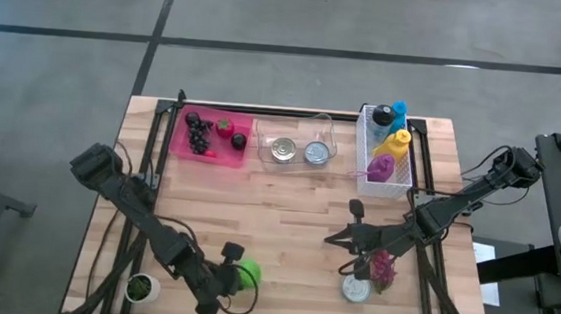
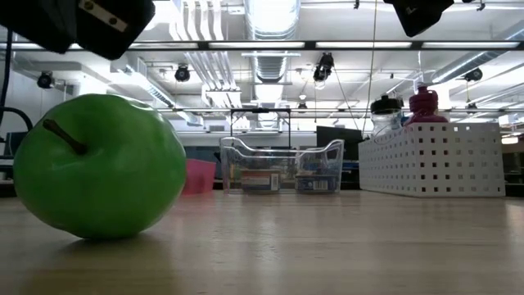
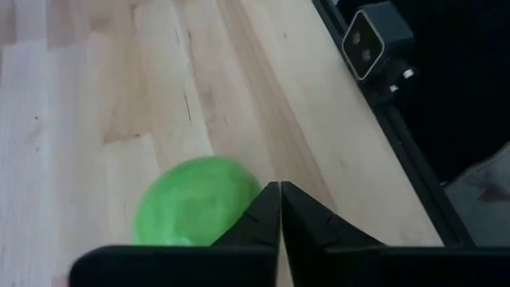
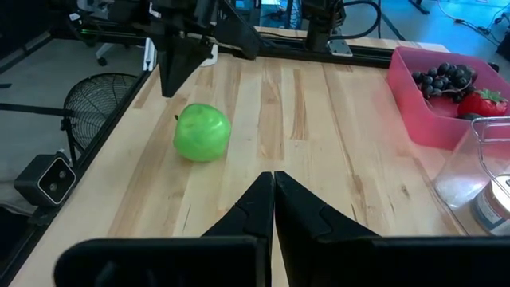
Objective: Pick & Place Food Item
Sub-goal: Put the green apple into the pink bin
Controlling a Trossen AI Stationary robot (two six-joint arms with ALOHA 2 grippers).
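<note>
Both grippers' fingers are sitting closed, empty; left gripper is needing opening before straddling the green apple.

You have a pale wood plank counter in front of you. A green apple sits on it near the front edge. Along the far edge stand a pink tray, a clear bin and a white perforated basket. A small potted plant and a pink fruit rest on it too, the plant at the front left corner, the fruit right of centre.
</note>
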